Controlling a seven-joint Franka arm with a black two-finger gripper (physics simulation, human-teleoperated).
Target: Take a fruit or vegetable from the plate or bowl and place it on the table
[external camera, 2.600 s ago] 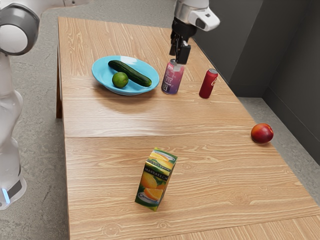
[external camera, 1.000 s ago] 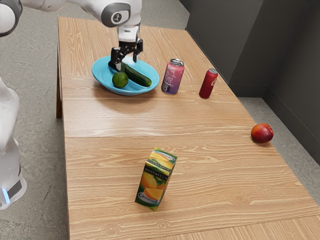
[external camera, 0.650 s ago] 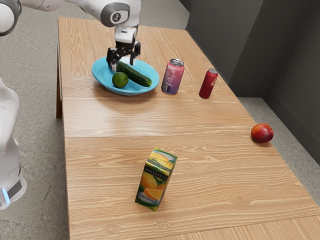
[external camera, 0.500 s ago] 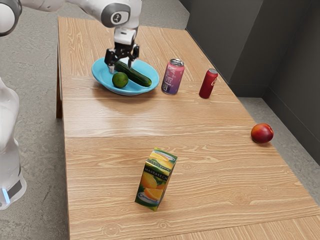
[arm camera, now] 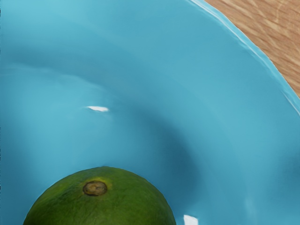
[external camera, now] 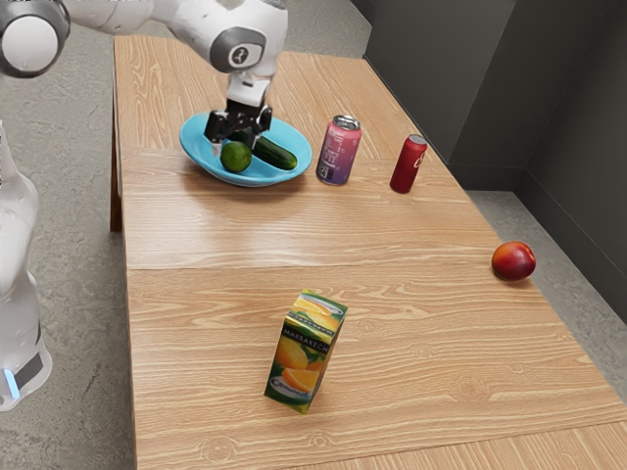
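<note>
The lime [external camera: 235, 158] lay in the blue plate [external camera: 195, 137] beside the cucumber [external camera: 275, 153], just below the gripper [external camera: 236, 147], whose fingers stood apart, so the likely next move was a short descent around it

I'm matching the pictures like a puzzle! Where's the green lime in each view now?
Exterior view: the lime is toward the exterior view's left, beside the cucumber.
Wrist view: partly in the picture, its brown stem spot showing.
Shared landmark: the blue plate it sits on.
</note>
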